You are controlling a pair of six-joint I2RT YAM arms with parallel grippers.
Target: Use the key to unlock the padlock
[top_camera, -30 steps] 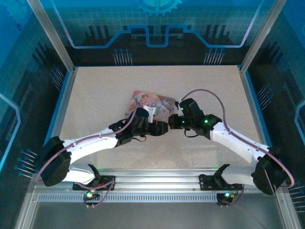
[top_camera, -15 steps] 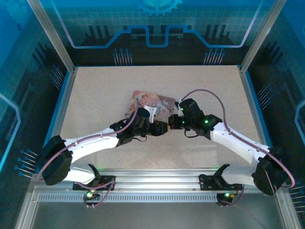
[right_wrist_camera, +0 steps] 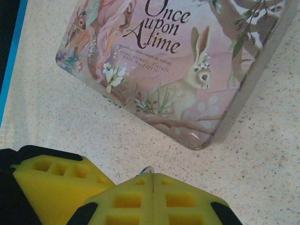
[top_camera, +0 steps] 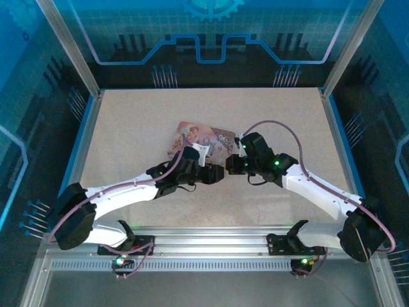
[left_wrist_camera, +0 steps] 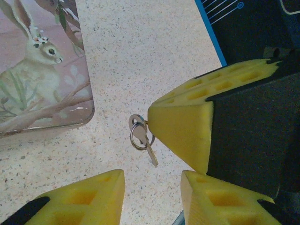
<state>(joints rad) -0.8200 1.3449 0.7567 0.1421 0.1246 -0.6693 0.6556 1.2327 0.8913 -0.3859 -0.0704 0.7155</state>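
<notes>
Two yellow foam pads, right gripper point(right_wrist_camera: 152, 179) pinched on thin silvery ringed key point(left_wrist_camera: 151, 153) | left gripper point(left_wrist_camera: 152, 177) pads apart

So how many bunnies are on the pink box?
1. A pale bunny wearing flowers sits on a branch near one corner of the pink tin. The lid runs past the picture's edge, so more bunnies may be hidden.

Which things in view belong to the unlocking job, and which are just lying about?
For the job:
key on its ring, pinched at the tip of the right gripper, jaws shut
left gripper, jaws open, close to the key

Lying about:
pink rabbit tin, flat on the table, apart from the key
</notes>
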